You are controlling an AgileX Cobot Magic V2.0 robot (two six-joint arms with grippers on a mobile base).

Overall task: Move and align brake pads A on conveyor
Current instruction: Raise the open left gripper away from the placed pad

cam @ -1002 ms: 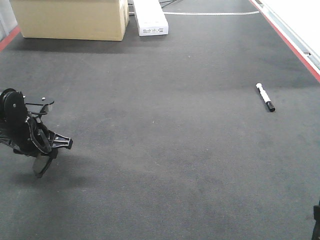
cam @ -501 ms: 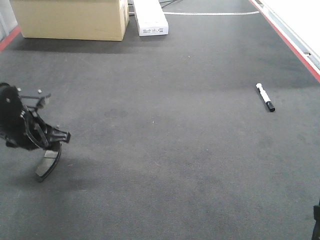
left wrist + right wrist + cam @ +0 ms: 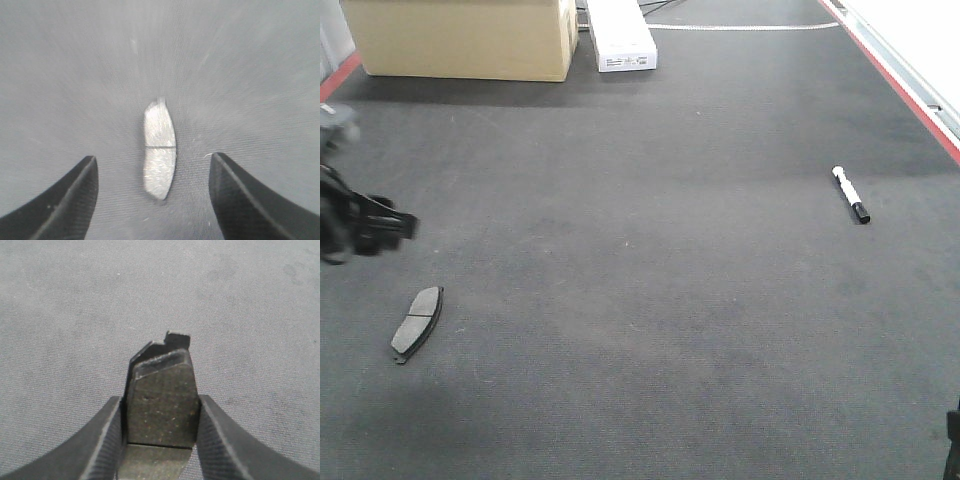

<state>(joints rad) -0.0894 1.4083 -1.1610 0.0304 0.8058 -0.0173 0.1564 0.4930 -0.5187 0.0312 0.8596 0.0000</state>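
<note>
One of the brake pads A (image 3: 417, 324) lies flat on the conveyor (image 3: 650, 250) at the near left, apart from any gripper. In the left wrist view this pad (image 3: 159, 135) shows pale, with its groove across the middle, lying below and between the spread fingers of my left gripper (image 3: 152, 159), which is open and empty. In the front view the left gripper (image 3: 390, 225) hangs blurred above the belt, behind the pad. My right gripper (image 3: 160, 399) is shut on another brake pad (image 3: 162, 375), held above the belt with its tab end pointing away.
A white marker pen (image 3: 850, 194) with a black cap lies on the belt at the right. A cardboard box (image 3: 460, 35) and a white box (image 3: 620, 35) stand at the back. Red edge strips (image 3: 900, 85) bound the belt.
The left gripper has let go of the pad, which now lies flat on the belt. The gripper has opened and moved up and away toward the back left.
</note>
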